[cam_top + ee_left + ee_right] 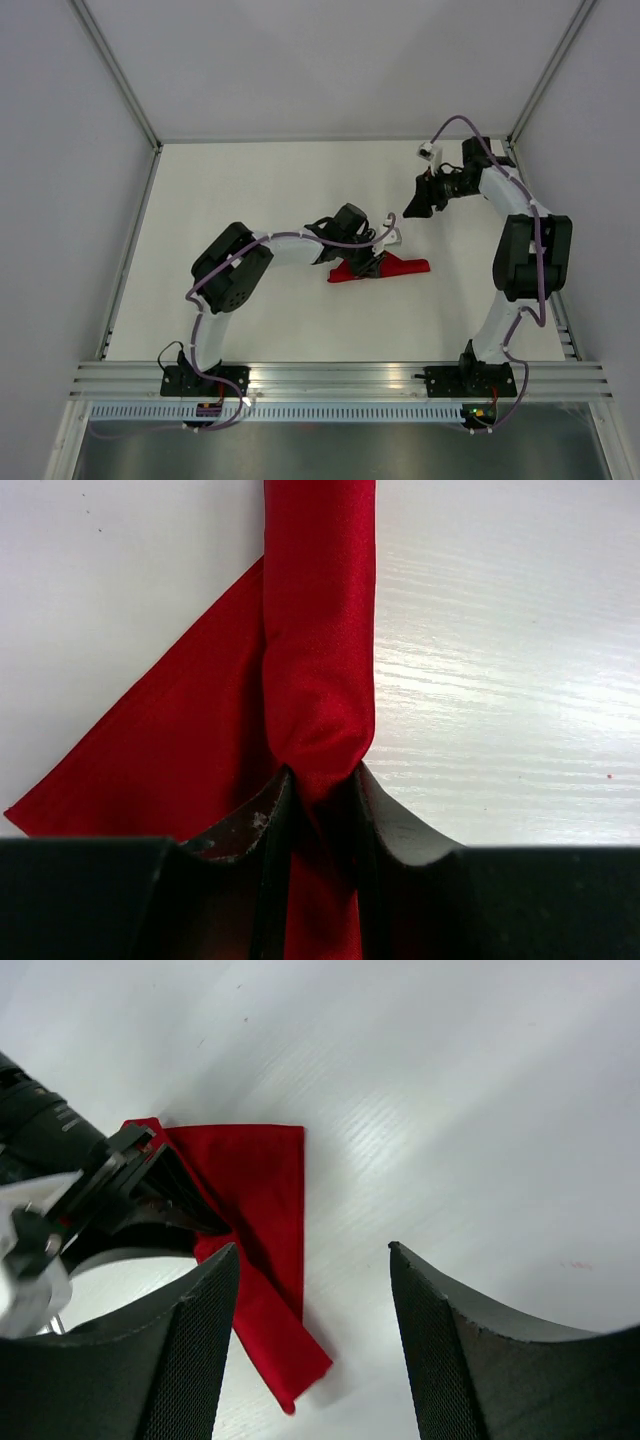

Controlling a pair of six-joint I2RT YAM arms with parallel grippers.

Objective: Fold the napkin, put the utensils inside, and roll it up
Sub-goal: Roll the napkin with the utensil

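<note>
The deep-red napkin [392, 267] lies near the middle of the table as a narrow roll [320, 630] with a flat triangular flap [165, 765] spreading from one side. My left gripper [372, 262] [320, 780] is shut on the middle of the roll, pinching the cloth between both fingers. My right gripper [414, 205] [313, 1250] hovers open above and behind the napkin [262, 1185], with nothing between its fingers. The left gripper [120, 1195] shows in the right wrist view at the napkin's middle. The utensils are hidden.
The white table [250, 200] is bounded by grey walls at the back and sides. An aluminium rail [340, 380] runs along the near edge, carrying both arm bases. The right arm's elbow [530, 255] stands tall at the right side.
</note>
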